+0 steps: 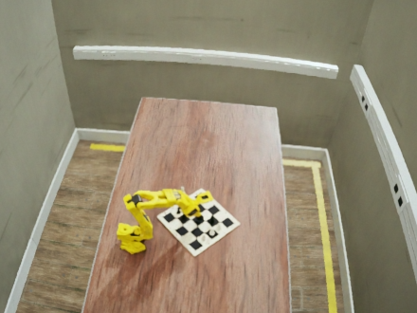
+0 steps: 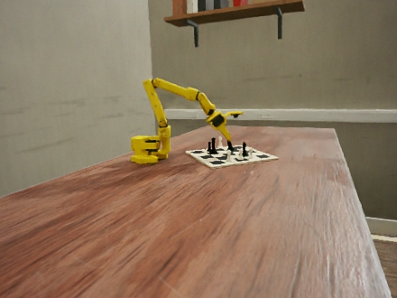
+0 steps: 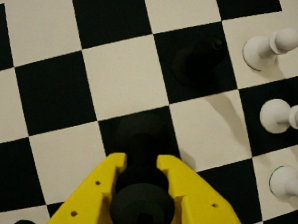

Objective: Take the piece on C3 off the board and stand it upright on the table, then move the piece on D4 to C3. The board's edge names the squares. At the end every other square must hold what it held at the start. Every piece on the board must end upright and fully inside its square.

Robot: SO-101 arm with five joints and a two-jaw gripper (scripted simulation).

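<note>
The chessboard (image 1: 180,232) (image 2: 217,162) (image 3: 127,83) lies on the table in front of the arm's base. My gripper (image 1: 196,211) (image 2: 230,144) (image 3: 141,161) is shut on a black piece (image 3: 141,185) (image 2: 230,147), gripped between the yellow fingers. It is low over a dark square near the board's middle; I cannot tell whether its base touches the board. Another black piece (image 3: 200,63) stands on a dark square up and to the right in the wrist view. Three white pieces (image 3: 262,48) (image 3: 276,115) (image 3: 286,181) stand along the right edge of that view.
Other black pieces (image 2: 211,146) (image 2: 244,149) stand on the board in the exterior view. The wooden table (image 1: 208,138) (image 2: 226,226) stretches beyond the board. The arm's base (image 1: 133,237) (image 2: 146,151) stands left of the board.
</note>
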